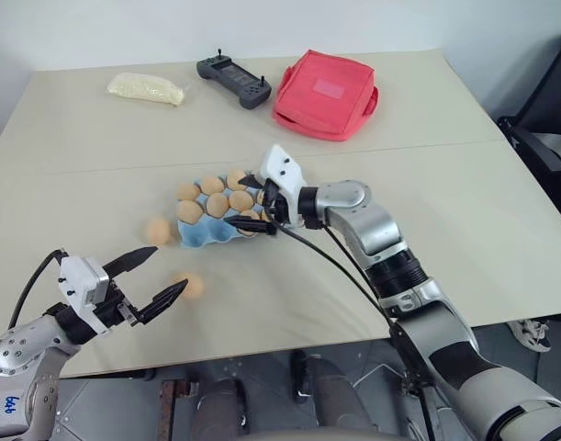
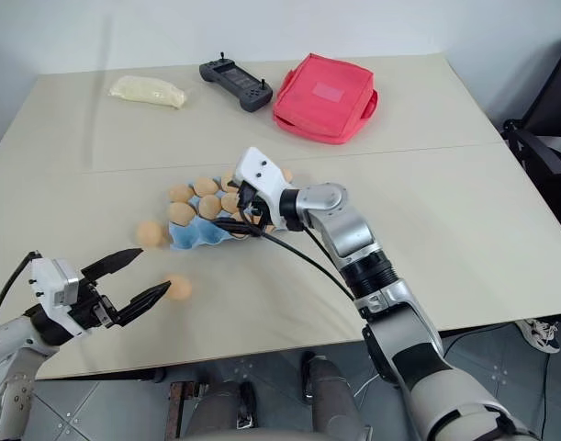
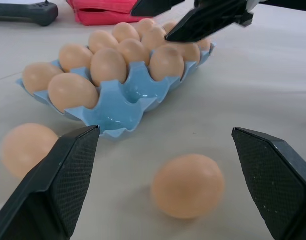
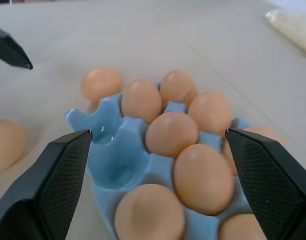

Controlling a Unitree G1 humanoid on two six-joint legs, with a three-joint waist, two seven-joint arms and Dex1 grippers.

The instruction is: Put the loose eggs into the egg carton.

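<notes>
From my remote seat, going left to right: my left gripper (image 1: pixel 153 277) hangs low at about 8 o'clock of the table (image 1: pixel 464 193), fingers spread wide apart with nothing between them. In the left wrist view one loose egg (image 3: pixel 188 186) lies on the table right in front of the spread fingers, not touching either. A second loose egg (image 1: pixel 157 230) lies just beside the carton's left end, at roughly 9 o'clock from it.

The egg carton (image 1: pixel 199 234) is the light blue tray near the middle of the table, most of its cups filled with tan eggs. In the right wrist view I can see empty cups at the end of the tray nearest the loose eggs.

My right gripper (image 1: pixel 250 200) comes in from 3 o'clock and hovers over the right end of the carton, fingers parted wide over the eggs. It isn't holding anything.

Up at the far edge: a pale yellow bag (image 1: pixel 146 88) at 11 o'clock, a dark handheld controller (image 1: pixel 232 81) around 12, and a red pouch (image 1: pixel 325 95) at 1 o'clock, all well apart from the carton.
</notes>
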